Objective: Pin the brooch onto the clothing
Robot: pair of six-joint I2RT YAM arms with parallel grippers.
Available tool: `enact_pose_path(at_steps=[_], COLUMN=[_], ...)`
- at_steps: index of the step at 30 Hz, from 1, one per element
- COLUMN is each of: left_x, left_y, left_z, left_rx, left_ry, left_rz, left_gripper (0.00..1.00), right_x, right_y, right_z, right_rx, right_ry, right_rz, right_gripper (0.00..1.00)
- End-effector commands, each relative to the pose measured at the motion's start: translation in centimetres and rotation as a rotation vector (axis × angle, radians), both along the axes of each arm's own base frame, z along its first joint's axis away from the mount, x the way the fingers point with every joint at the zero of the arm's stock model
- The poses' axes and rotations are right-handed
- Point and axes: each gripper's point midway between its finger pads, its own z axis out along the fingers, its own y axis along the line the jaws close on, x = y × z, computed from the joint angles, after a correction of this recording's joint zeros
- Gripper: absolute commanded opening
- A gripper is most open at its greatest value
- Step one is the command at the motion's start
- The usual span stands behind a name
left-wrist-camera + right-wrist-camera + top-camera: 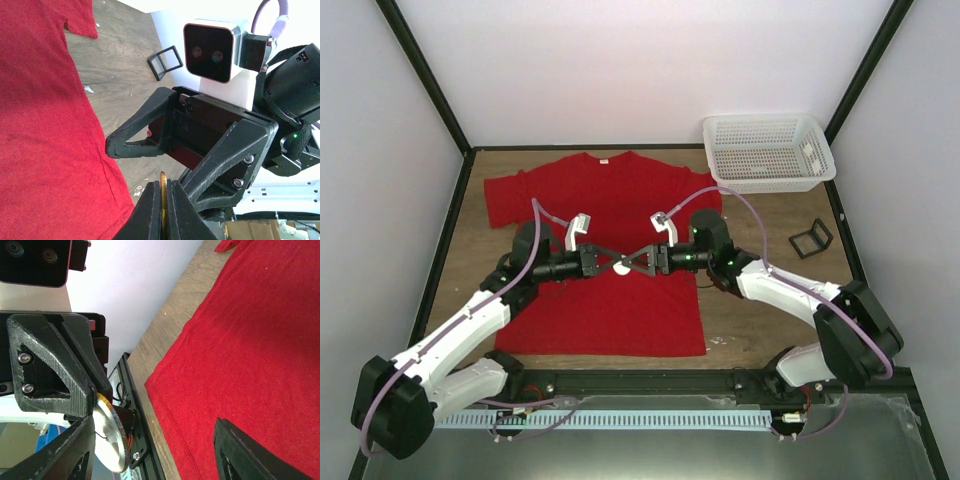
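Red T-shirt (pixel 610 195) lay flat and face up on the desk (pixel 750 300), collar toward the far wall, sleeves spread. Both arms reached in over its middle, and their tips met nose to nose above the chest area.

Left gripper (pixel 613 263): clenched, jaws pressed together on the brooch (pixel 620 268). The left wrist view showed the brooch edge-on as a thin gilt rim pinched between the two fingertips. The right wrist view showed its pale face with a band of mixed colour at the rim. The brooch was held above the shirt, not on the cloth.

Right gripper (pixel 632 262): released, fingers (pixel 127 145) spread well apart and grasping nothing. The brooch sat close beside one of them; could not tell whether they touched.

Further right, on bare desk beyond the shirt's side: a black wire-frame stand (pixel 810 238). In the far right corner, a white mesh basket (pixel 768 152).
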Motion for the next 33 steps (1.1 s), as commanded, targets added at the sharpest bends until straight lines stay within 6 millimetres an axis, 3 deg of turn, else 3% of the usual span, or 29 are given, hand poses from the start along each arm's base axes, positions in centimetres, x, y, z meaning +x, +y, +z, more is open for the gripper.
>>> enact_pose_path(at_steps=[1, 10, 20, 33], left_x=[-0.8, -0.8, -1.1, -0.2], left_y=[-0.7, -0.8, -0.4, 0.6], left_z=[1.5, 2.3, 2.6, 1.3], left_rx=[-0.051, -0.067, -0.016, 0.11], left_ry=[-0.054, -0.066, -0.121, -0.186], left_rz=[-0.075, -0.083, -0.085, -0.042], left_gripper=[0.0, 0.0, 0.0, 0.0], right_x=[0.7, 0.5, 0.7, -1.4], right_y=[0.3, 0.5, 0.0, -2.2], right_z=[-0.2, -1.7, -2.1, 0.1], right_rx=[-0.022, -0.067, -0.14, -0.157], right_ry=[0.014, 0.051, 0.003, -0.147], right_rz=[-0.01, 0.006, 0.001, 0.026], right_gripper=[0.58, 0.57, 0.59, 0.83])
